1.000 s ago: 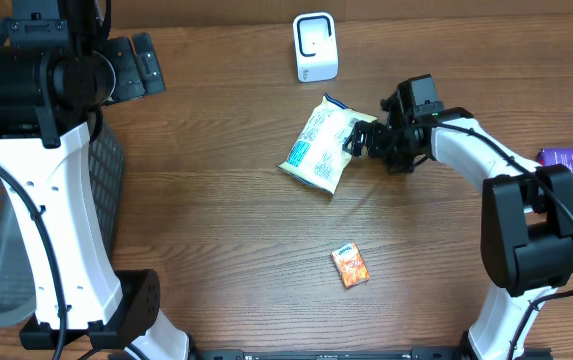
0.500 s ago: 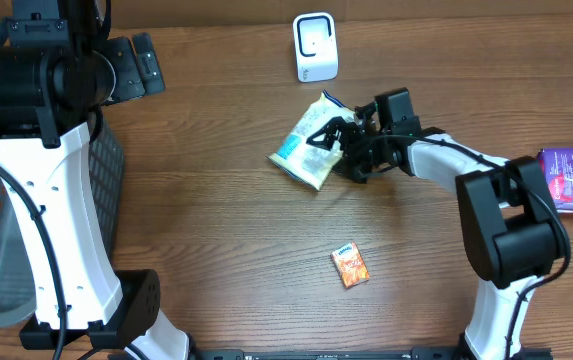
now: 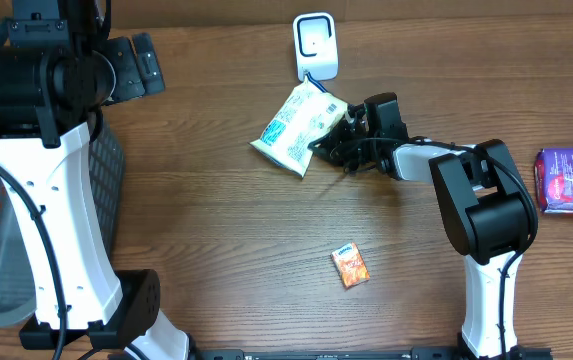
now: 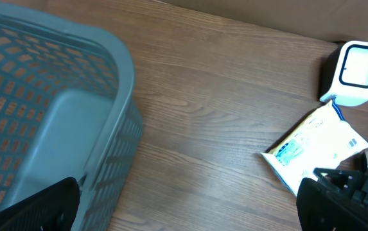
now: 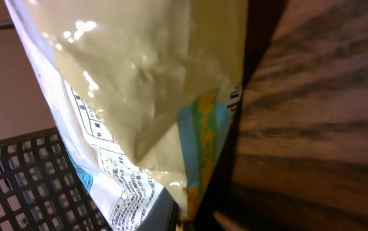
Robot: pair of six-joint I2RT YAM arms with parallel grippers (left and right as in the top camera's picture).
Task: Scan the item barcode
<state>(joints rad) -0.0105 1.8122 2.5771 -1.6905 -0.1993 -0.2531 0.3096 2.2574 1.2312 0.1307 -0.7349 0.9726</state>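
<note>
Item: pale snack bag, just below scanner
Right claw: closed on snack bag's edge
Left claw: spread wide, holding nothing

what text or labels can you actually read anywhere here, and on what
Nothing is clear enough to quote.
pale yellow bag: blue panel and fine black print, too small from overhead, blurred in the right wrist view.
orange packet: small label at one end, too small to read.
purple package: white print, too small to read.
white scanner: no text visible.
</note>
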